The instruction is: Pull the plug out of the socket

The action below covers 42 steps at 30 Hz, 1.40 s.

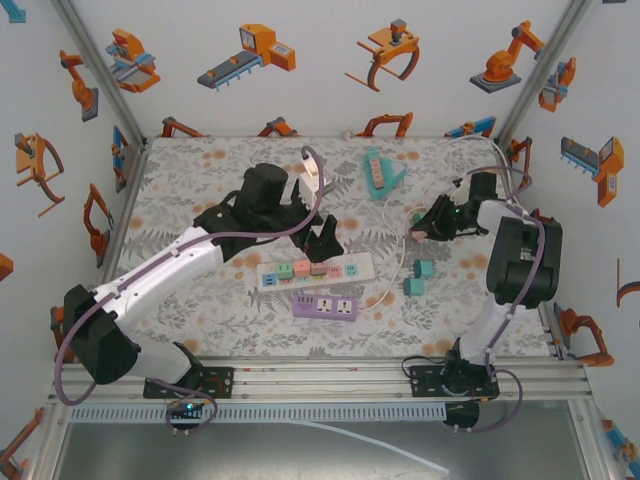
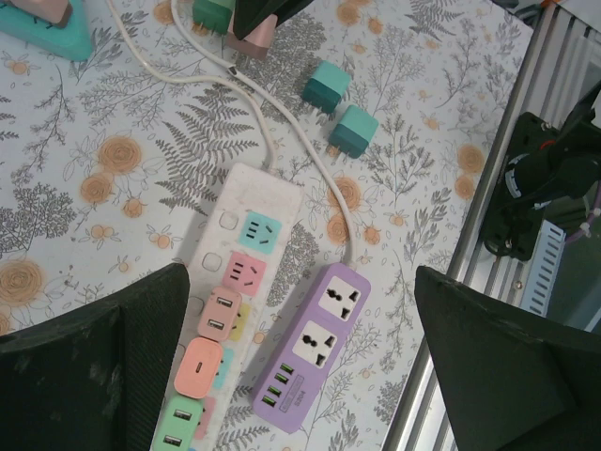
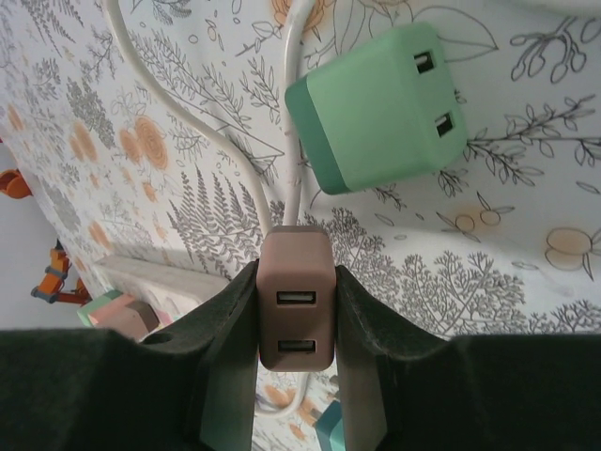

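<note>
Right end effector (image 3: pixel 296 282) is pinching a brown-pink USB plug (image 3: pixel 296 324) between its pads, holding it off the desk (image 1: pixel 200 200) to the right of the white power strip (image 2: pixel 272 202), so this plug is already sitting clear of its socket. Left end effector (image 2: pixel 300 310) is hovering over the strip with its fingers spread wide, gripping nothing. Several pink and green plugs are sitting in the strip's near sockets.

The main risk seems to be the release. A white cable (image 3: pixel 239 160) and a loose green plug (image 3: pixel 376 108) are lying right beside the held plug, so letting go from up here could send it bouncing or rolling off them. Because nothing is pinning the strip down, any further pull is likely to be lifting or dragging the whole strip instead of freeing a plug.
</note>
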Tool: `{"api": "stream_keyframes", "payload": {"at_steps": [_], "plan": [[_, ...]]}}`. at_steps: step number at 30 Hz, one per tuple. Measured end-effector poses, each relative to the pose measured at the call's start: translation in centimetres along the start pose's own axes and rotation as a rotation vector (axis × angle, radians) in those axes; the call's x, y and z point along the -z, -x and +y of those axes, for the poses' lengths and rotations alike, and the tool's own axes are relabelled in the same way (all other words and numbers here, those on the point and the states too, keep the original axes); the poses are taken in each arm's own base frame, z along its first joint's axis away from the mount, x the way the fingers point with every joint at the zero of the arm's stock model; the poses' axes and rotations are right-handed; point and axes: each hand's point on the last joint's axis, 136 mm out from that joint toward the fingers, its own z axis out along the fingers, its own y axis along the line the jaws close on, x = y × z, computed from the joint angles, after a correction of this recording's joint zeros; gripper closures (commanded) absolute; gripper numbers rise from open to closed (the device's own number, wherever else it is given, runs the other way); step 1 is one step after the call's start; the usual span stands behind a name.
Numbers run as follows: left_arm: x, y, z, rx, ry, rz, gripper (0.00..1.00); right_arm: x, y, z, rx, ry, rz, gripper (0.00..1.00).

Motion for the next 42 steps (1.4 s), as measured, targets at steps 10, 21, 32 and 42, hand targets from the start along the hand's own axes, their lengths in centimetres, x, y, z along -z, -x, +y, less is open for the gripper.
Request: {"api": "stream_keyframes", "payload": {"at_steps": [10,21,32,42], "plan": [[0.0,0.4,0.6,0.011,0.038,-0.016,0.03,-1.4,0.4,-0.5,-0.013,0.006,-0.045,0.61],[0.0,0.5,0.7,0.008,0.040,-0.022,0.03,-0.8,0.7,-1.1,-0.013,-0.055,-0.092,0.43],[0.1,-0.4,2.0,0.018,0.102,-0.008,0.03,2.5,1.4,0.1,0.054,-0.126,-0.167,0.42],[3.4,-1.8,6.6,0.154,0.277,-0.058,0.03,8.7,4.2,9.0,0.269,-0.048,-0.341,0.44]]}}
